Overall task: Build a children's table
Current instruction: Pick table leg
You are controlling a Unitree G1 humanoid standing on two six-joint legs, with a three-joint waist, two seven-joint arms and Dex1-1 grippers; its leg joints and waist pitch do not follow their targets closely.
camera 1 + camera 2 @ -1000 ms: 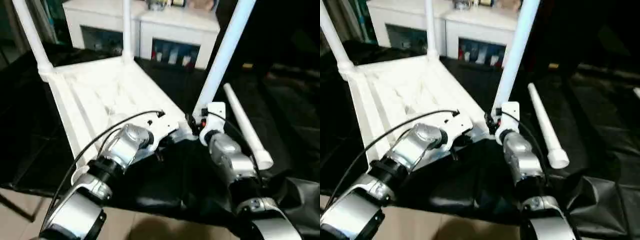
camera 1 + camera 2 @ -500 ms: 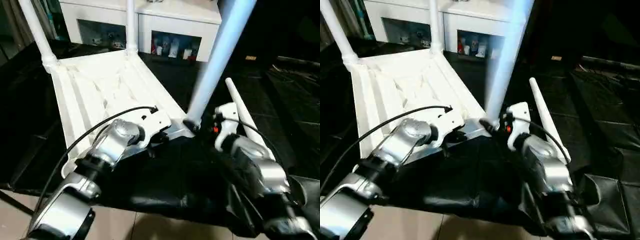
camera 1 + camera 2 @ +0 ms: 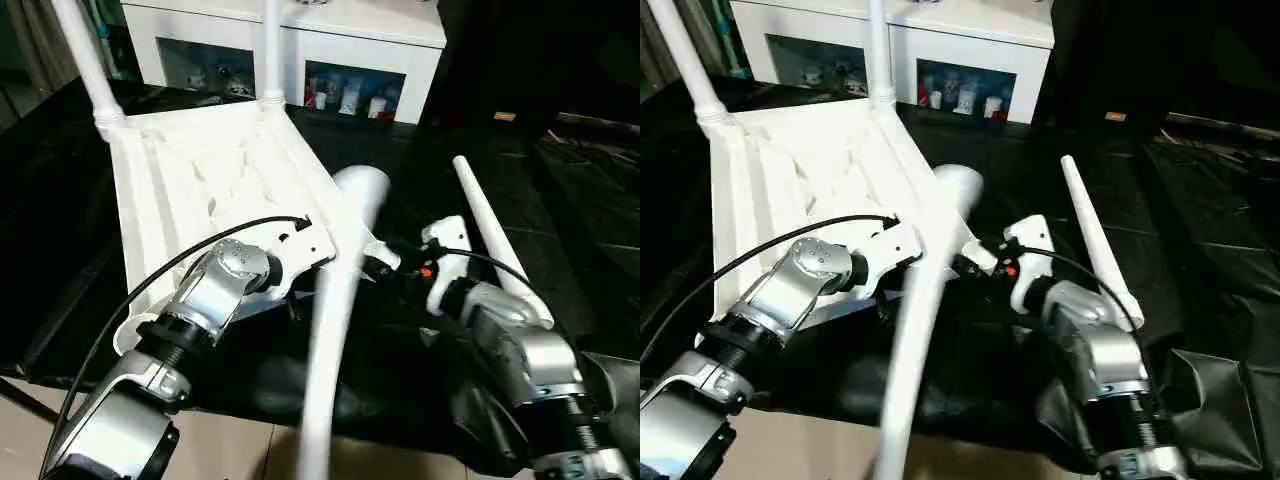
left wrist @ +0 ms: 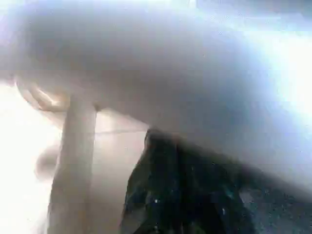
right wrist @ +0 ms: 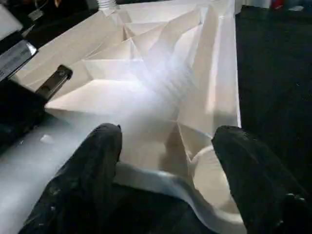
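Observation:
The children's table (image 3: 200, 180) lies upside down on the black cover, its ribbed underside facing up. Two white legs (image 3: 88, 55) (image 3: 271, 45) stand in its far corner sockets. A third leg (image 3: 335, 300) is blurred and leans steeply from the near right corner toward me, over the table's front edge. Another leg (image 3: 495, 235) lies loose on the cover to the right. My left gripper (image 3: 318, 262) is shut at the tabletop's near rim. My right gripper (image 5: 168, 136) is open, its black fingers (image 5: 105, 146) either side of the near right corner socket (image 5: 210, 181), holding nothing.
A white cabinet (image 3: 300, 40) stands behind the work table. The black cover (image 3: 570, 170) (image 3: 1210, 400) spreads to the right and bunches up near my right forearm. The front edge and the floor (image 3: 250, 450) lie just below my arms.
The third leg, upright at the near right corner a second ago, has tipped toward me. My right gripper has let it go and pulled back to the right. The camera has also shifted.

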